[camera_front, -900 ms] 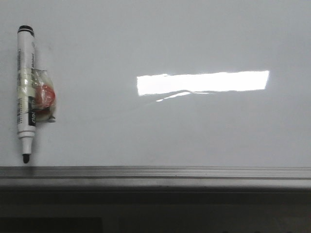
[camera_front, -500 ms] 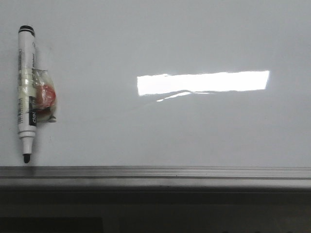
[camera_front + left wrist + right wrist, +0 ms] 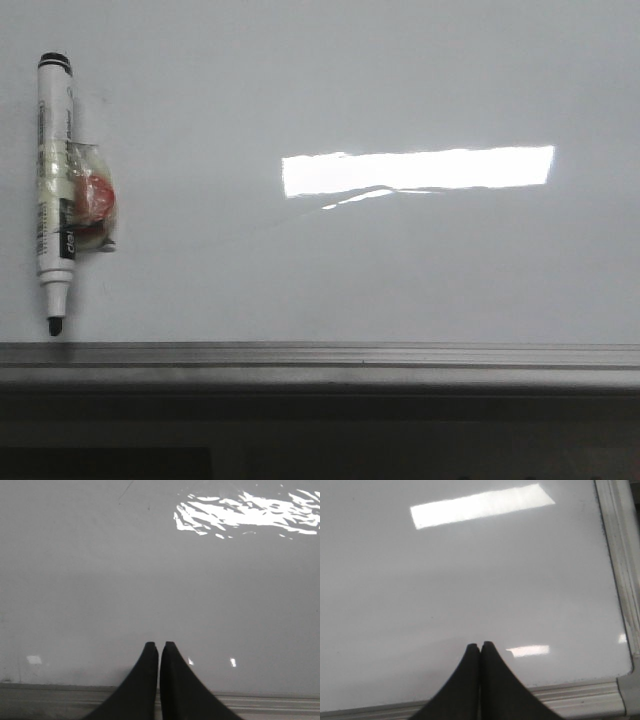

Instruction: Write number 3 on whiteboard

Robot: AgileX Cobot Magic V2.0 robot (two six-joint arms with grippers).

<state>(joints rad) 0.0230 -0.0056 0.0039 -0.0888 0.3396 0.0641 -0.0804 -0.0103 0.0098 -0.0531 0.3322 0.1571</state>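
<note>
The whiteboard (image 3: 380, 270) fills most of the front view, glossy white-grey with a grey metal edge strip along its near side. No number 3 shows on it in any view. A white marker (image 3: 54, 190) with a black tip lies at the far left, uncapped, tip toward the strip, with a taped red and clear lump on its side. Neither gripper shows in the front view. My left gripper (image 3: 159, 646) is shut and empty above the board (image 3: 100, 580) near its edge strip. My right gripper (image 3: 480, 646) is shut and empty above the board (image 3: 470, 570) near its corner.
A bright rectangular glare (image 3: 418, 170) lies across the middle of the board. A dark band (image 3: 320, 440) runs past the edge strip (image 3: 320, 358). The board's corner frame (image 3: 620, 580) shows in the right wrist view.
</note>
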